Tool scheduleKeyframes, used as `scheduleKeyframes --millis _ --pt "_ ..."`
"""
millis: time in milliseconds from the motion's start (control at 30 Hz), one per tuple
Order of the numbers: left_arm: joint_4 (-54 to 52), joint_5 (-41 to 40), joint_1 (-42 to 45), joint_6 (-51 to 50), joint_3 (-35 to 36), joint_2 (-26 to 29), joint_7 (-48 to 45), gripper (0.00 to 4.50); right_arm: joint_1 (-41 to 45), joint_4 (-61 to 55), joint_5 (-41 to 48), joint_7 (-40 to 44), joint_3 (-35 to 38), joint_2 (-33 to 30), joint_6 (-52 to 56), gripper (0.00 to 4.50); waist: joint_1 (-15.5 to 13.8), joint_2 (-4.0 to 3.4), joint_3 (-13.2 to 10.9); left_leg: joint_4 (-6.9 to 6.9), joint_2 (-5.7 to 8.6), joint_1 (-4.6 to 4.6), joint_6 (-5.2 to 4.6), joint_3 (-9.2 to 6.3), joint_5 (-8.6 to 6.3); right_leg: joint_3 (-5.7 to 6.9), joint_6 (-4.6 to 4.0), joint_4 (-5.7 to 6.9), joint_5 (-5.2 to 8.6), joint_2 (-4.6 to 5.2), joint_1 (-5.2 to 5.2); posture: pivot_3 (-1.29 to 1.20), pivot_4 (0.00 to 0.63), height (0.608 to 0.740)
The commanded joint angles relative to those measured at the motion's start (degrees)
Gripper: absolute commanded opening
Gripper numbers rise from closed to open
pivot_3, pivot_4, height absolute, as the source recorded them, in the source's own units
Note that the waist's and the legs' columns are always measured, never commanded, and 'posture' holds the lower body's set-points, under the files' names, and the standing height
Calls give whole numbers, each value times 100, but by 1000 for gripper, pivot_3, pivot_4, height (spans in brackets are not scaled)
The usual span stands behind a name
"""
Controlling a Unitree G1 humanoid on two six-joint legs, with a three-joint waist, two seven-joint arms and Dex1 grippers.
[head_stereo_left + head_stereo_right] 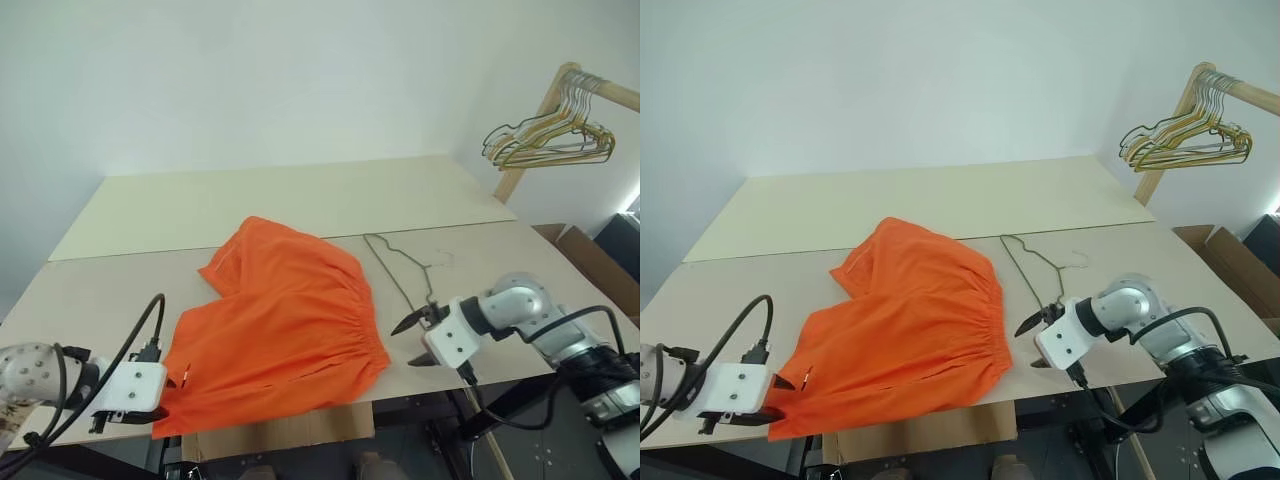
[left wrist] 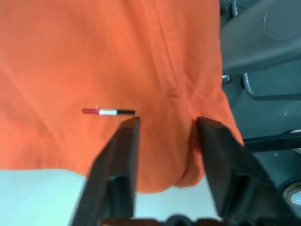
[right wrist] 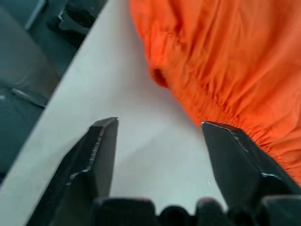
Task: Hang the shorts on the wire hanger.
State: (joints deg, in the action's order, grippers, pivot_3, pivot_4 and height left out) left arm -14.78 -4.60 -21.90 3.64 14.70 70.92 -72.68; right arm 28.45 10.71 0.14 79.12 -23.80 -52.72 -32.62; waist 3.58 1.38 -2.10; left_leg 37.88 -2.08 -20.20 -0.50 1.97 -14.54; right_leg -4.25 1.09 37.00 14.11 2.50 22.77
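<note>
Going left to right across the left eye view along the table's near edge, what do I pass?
left gripper → shorts → wire hanger → right gripper, jaws open. The cluster of hangers on the wooden rail sits farther right, beyond the table.

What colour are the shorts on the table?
Bright orange shorts, plain with no pattern; clearest in the left eye view.
</note>
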Motion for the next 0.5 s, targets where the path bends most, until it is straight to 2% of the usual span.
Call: scheduleKeyframes --millis 33,100,167,267,333,500 --pt "219 -109 -4 147 611 124 -252 3494 7 -229 561 -101 586 -111 757 4500 10 2 -2 0 -1 1 0 2 0 0 -2 0 2 1 0 12 0 740" --pt "371 -198 52 177 928 122 -390 4104 111 -431 696 -431 879 -129 2292 4500 22 4 -4 0 -5 1 0 10 0 -1 -4 3 1 0 4 12 0 740" --pt "428 -434 184 -9 1191 90 -517 4479 302 -570 714 -1045 1173 46 3885 4500 16 5 -4 0 -9 1 0 12 0 -1 -17 6 -5 1 8 10 0 740" --pt "516 -960 453 -210 1409 -1 -743 4479 510 -682 660 -1640 1381 301 5325 4500 -3 5 -4 0 -8 -10 1 14 0 0 -21 10 -9 1 28 -2 0 740" --pt "606 -1289 863 -267 1411 -126 -677 4479 639 -715 694 -1996 1442 571 6336 4500 -12 6 -4 -4 -8 -12 3 15 -1 4 5 10 -4 -1 33 -6 0 740" --pt "380 -2337 2146 -768 943 -802 -344 4479 934 -463 537 -3291 1612 1611 7999 4500 -31 5 -4 -7 -8 -37 4 4 -1 11 22 14 -15 -10 50 -8 0 740"
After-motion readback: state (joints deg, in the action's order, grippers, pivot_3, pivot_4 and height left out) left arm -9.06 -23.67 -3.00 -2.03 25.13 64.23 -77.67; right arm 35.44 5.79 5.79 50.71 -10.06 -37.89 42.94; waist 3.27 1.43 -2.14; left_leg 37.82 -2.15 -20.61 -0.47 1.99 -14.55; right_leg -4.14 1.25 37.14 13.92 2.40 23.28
